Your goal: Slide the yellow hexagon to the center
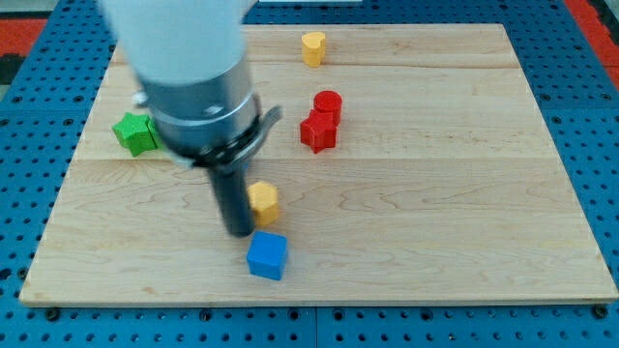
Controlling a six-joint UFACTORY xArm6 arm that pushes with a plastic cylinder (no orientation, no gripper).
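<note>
No bowl, tray or box shows on the wooden board (pixel 435 193); every block lies bare on its surface, and the board sits on a blue pegboard (pixel 29 58) that frames it on all sides.

My tip (pixel 238 232) ends a dark rod hanging from a grey and white arm housing (pixel 193 87) that fills the view's upper left; there is no pincer on this arm, only the plain rod, so nothing can be apart, together or clamped.

Just below my tip and slightly to the view's right lies a blue cube (pixel 267 256), near but not touching the rod; up and to the view's right of my tip, well apart, stand two red blocks, a red cylinder (pixel 328 102) and a red block (pixel 317 130) of unclear shape, pressed against each other; farther toward the view's top sits a yellow heart-shaped block (pixel 312 46) near the board's far edge; up and to the view's left of my tip a green star-like block (pixel 134 131) stands in full view.

The yellow hexagon (pixel 263 202) lies immediately to the view's right of the rod, a little above my tip, seemingly touching the rod's side; it sits left of the board's middle, with the blue cube just below it.
</note>
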